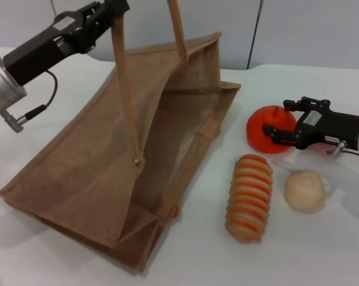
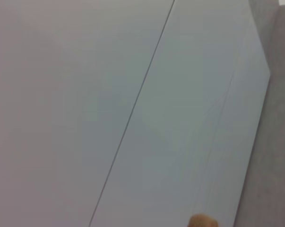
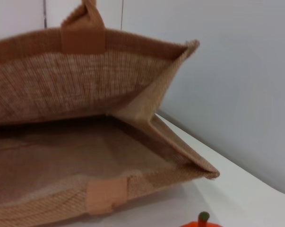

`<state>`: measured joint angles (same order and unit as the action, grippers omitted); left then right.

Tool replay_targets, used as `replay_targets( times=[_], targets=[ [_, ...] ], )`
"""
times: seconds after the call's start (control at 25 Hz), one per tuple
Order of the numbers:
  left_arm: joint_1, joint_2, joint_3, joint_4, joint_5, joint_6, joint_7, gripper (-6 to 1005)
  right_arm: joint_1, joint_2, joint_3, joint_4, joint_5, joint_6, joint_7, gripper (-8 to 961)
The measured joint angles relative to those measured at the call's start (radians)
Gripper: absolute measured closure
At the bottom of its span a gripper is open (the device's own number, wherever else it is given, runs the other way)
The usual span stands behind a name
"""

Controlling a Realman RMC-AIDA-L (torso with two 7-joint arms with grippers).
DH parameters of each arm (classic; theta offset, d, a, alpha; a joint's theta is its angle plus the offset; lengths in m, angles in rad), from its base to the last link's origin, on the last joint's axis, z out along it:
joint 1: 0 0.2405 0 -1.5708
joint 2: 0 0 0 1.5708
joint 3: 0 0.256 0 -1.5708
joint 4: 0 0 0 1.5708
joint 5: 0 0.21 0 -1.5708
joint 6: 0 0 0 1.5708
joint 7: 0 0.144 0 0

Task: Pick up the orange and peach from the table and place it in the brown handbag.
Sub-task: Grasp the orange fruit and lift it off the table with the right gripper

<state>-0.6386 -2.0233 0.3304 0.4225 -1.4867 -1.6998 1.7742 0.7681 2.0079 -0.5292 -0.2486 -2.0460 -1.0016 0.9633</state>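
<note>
Nearest me, striped bread (image 1: 249, 198) and pale bun (image 1: 305, 190) sit on the worktop (image 1: 322, 256). My right end effector (image 1: 273, 127), spread, straddles the orange (image 1: 267, 129), far right. Close squarely, lift clear, swing left into the brown handbag (image 1: 102, 173). My left end effector (image 1: 105, 15) pinches its handle (image 1: 124, 89), mouth open. Peach unseen.

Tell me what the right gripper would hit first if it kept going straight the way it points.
The right gripper points toward the orange, which it already reaches; beyond that lies the open mouth of the brown handbag.
</note>
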Motion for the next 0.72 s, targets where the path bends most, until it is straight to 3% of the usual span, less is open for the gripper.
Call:
replay_targets(
  times=[0.32, 0.52, 0.72],
  targets=[
    [0.008, 0.000, -0.017, 0.000, 0.000, -0.035, -0.002, 872, 0.003, 0.000, -0.028, 0.004, -0.001, 0.006, 0.001, 208],
    [0.010, 0.000, -0.018, 0.000, 0.000, -0.035, -0.002, 872, 0.007, 0.001, -0.041, 0.006, -0.002, 0.006, 0.002, 443],
    [0.012, 0.001, -0.019, -0.001, 0.000, -0.035, -0.003, 872, 0.009, 0.002, -0.061, 0.006, -0.002, -0.001, 0.011, 551]
  ],
)
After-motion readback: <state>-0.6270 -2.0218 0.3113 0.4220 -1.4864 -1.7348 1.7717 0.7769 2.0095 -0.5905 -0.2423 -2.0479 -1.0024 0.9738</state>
